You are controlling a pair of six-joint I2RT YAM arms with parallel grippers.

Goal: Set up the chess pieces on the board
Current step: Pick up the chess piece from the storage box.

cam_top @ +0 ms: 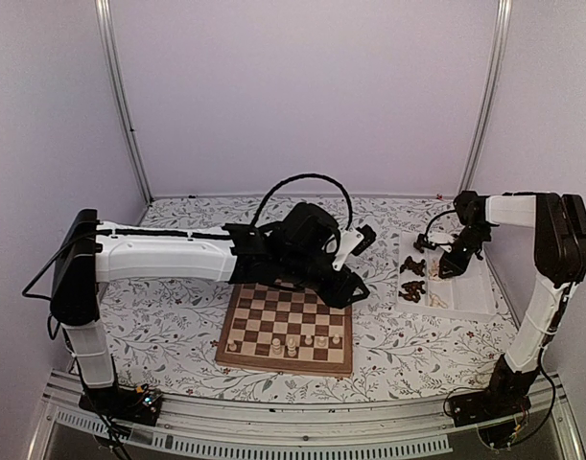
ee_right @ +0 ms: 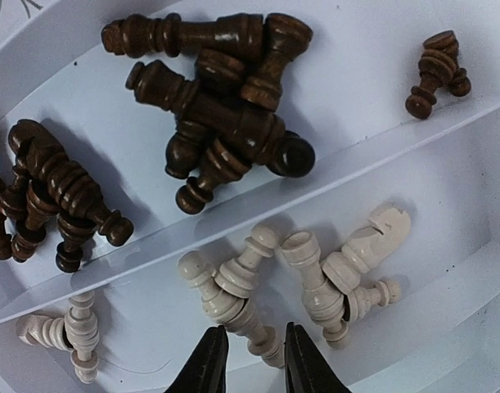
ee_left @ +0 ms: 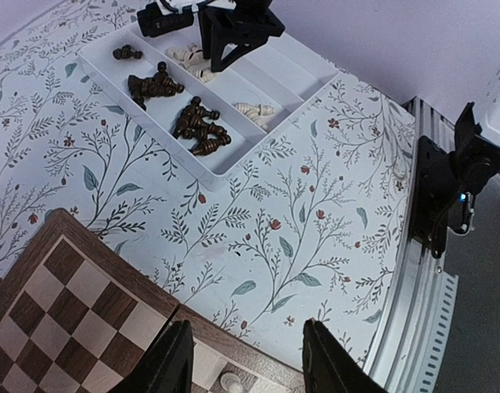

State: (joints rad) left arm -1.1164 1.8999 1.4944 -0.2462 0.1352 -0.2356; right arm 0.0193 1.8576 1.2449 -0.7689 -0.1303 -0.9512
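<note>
Wooden, checked in tan and dark brown within a reddish border, the board [cam_top: 264,311] lies flat on the floral cloth [cam_top: 168,331] in front of the arm bases, slightly left of centre. We count a handful of cream chessmen [cam_top: 292,342] standing upright along its nearest rows. Above the board's right-hand edge hangs the left gripper [ee_left: 245,364]. In its wrist view we see its fingers [ee_left: 174,360] well apart with nothing between them, and one cream chessman standing on the board below the gap. To the right of the board, apart from it, sits the white tray [cam_top: 475,287], divided lengthwise by low walls. We find the dark chessmen [ee_right: 225,123] lying heaped in the compartment nearest the board, and the tray's cream chessmen lying on their sides in the next one. The right gripper [ee_right: 254,364] reaches down into that cream compartment. Its fingertips [ee_right: 207,364] stand close together, one on each side of the base of a lying cream piece [ee_right: 225,299]. We cannot tell whether they press on it or merely flank it. The piece lies on the tray floor among its neighbours.
</note>
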